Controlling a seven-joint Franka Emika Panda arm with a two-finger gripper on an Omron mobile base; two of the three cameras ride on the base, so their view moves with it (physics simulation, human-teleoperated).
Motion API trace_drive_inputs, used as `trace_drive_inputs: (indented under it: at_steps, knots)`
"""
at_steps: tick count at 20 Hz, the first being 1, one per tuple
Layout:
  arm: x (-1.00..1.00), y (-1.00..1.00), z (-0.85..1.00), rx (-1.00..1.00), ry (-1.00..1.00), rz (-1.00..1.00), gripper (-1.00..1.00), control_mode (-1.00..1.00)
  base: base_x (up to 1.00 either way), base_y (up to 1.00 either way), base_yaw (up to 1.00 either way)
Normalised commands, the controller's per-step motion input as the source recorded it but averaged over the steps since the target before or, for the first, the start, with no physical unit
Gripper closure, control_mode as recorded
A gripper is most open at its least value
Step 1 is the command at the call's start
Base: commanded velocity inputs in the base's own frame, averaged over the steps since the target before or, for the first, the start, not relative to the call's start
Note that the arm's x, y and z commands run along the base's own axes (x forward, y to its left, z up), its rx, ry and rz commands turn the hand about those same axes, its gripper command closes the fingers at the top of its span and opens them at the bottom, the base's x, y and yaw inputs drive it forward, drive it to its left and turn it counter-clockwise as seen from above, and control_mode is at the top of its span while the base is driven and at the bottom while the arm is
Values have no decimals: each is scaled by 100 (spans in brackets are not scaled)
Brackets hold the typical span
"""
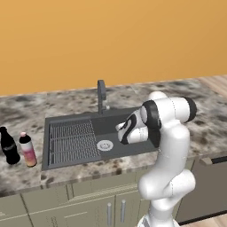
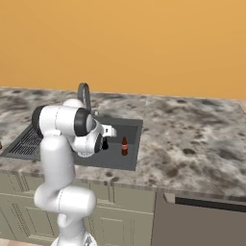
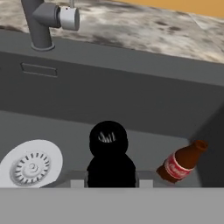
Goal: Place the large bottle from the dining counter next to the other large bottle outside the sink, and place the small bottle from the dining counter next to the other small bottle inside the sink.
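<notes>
Hand view: gripper (image 3: 111, 183) at bottom centre pinches the small bottle (image 3: 109, 159), upright inside the sink (image 3: 109, 103); the other small bottle (image 3: 181, 162) near, lower right; drain (image 3: 29, 164) lower left.

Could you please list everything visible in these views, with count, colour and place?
Sink: one, dark grey, set in the counter.
Ribbed rack: one, grey, left part of the sink.
Drain: one, pale round, sink floor.
Tap: one, dark grey, behind the sink.
Other small bottle: one, red-brown with red label, upright inside the sink.
Small bottle: one, black, in the sink between the pincer's fingers.
Other large bottle: one, nearly black, on the counter left of the sink.
Large bottle: one, pale pink with pink cap, beside it.
Counter: one, speckled marble.
Cabinets: olive-grey, below.
Pincer: one, over the sink.
</notes>
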Motion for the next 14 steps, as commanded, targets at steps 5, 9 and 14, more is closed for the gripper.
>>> trace_drive_inputs:
  at_steps: [5,9,14]
  knots:
    - [30,-8,-27,0,0,0,100,-100,0,0,0]
    - [25,-8,-25,0,0,0,100,-100,0,0,0]
    - [33,-8,-26,0,0,0,100,-100,0,0,0]
